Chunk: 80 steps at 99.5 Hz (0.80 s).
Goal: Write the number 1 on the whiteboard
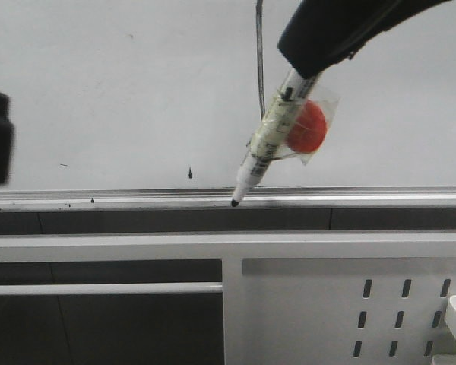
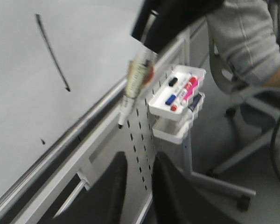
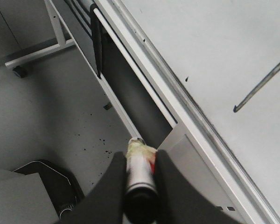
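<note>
The right gripper (image 3: pixel 139 186) was clamped on a marker (image 1: pixel 267 144) whose tip hung by the whiteboard's (image 1: pixel 121 84) silver rail (image 1: pixel 380 195), beside the number 1 (image 1: pixel 260 57); the left gripper's (image 2: pixel 139 189) fingers stood apart, holding nothing

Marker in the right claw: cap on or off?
Off. The marker in the right claw shows its bare dark tip, pointing down at the silver rail of the whiteboard; no cap covers it.
</note>
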{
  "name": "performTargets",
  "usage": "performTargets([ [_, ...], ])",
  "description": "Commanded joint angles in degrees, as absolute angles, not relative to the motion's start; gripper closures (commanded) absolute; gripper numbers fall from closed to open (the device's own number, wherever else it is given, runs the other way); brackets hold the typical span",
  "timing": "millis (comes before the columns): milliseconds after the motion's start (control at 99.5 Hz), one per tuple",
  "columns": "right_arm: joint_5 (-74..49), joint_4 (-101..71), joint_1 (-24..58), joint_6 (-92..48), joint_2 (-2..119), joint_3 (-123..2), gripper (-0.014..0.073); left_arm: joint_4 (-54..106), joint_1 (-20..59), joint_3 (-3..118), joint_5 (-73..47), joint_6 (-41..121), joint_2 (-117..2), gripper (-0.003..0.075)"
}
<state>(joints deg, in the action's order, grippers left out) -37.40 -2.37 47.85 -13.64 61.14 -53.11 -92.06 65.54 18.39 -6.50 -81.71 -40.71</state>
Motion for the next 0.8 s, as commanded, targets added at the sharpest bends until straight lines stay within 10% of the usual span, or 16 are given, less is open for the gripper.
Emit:
performTargets([
  [0, -36.1, -3.0, 48.6, -14.2, 61.5, -57.0, 0.0663, -93.0, 65.4, 22.3, -7.3, -79.2, -46.0, 0.0375],
  [794, -38.5, -8.1, 51.3, -15.0, 63.5, -62.3, 0.0663, -98.0, 65.4, 33.5, -16.7, -84.1, -64.3, 0.0371],
])
